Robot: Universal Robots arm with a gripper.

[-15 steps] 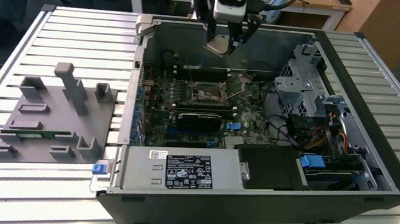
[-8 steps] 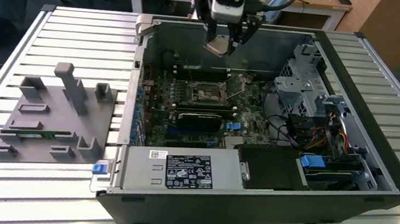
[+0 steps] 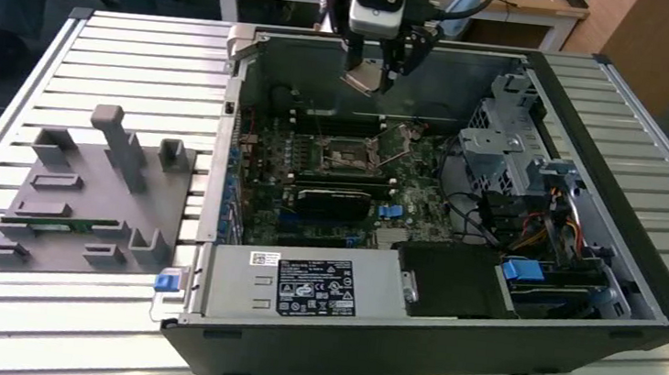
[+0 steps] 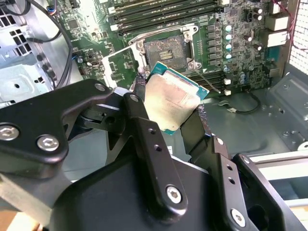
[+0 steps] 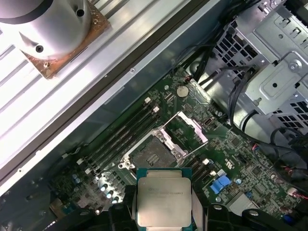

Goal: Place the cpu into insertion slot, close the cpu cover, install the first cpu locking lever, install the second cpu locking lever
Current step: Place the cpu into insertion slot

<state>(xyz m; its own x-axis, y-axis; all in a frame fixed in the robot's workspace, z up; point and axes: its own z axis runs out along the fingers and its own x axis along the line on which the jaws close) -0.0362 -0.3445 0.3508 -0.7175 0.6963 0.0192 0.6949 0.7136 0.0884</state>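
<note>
Cpu (image 4: 175, 103) sits clamped between the two black fingers (image 4: 144, 127) of the gripper (image 4: 171, 108). The fingers press on two opposite edges of the chip, and its silvery metal top faces both wrist cameras. In the exterior view the chip hangs tilted, not level, high above the open computer case (image 3: 417, 352) and close to the case's far wall.

The insertion slot (image 5: 149, 154) lies well apart from the chip, down on the green motherboard (image 3: 309, 190). In the first wrist view the slot is past the chip's free edge, away from the fingers, with its dark centre bare. Its sides run at an angle to the chip's sides, so the two squares do not line up. The cpu cover (image 5: 196, 127) stands swung open on the side of the slot farther from the chip, leaving the slot uncovered. Long memory slots (image 5: 120, 139) run beside the socket. As I judge it, the chip is not yet seated.
</note>
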